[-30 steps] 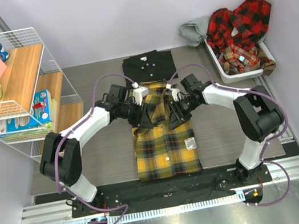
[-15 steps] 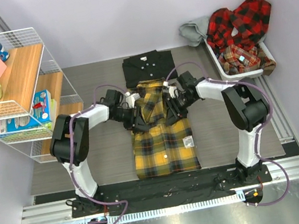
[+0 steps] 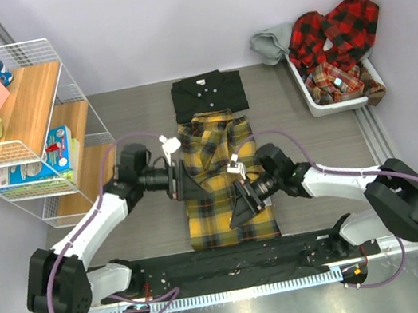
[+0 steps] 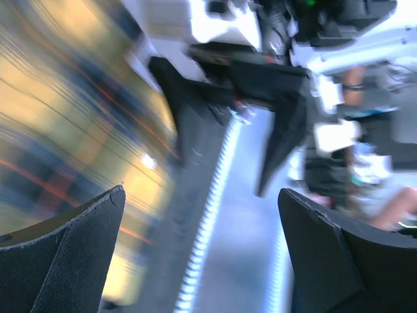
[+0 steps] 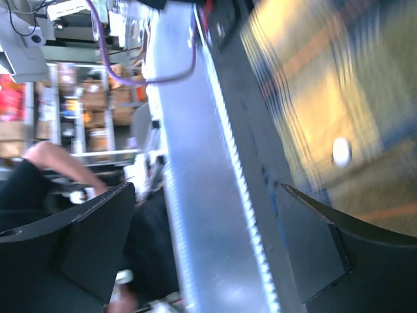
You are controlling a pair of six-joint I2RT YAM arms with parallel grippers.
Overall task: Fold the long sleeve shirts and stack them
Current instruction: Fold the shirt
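Beneath right jaws, beside left jaws: yellow plaid shirt (image 3: 208,152), flat, ungripped.

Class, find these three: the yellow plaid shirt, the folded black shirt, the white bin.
yellow plaid shirt (image 3: 211,205), top view, its lower middle.
folded black shirt (image 3: 208,93), top view, its centre.
white bin (image 3: 334,107), top view, its near wall.

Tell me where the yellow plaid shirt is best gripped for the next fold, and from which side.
The yellow plaid shirt lies flat as a long narrow strip, with its collar at the far end and its hem edge free. So probably grip its two near hem corners, coming from the arms' side.
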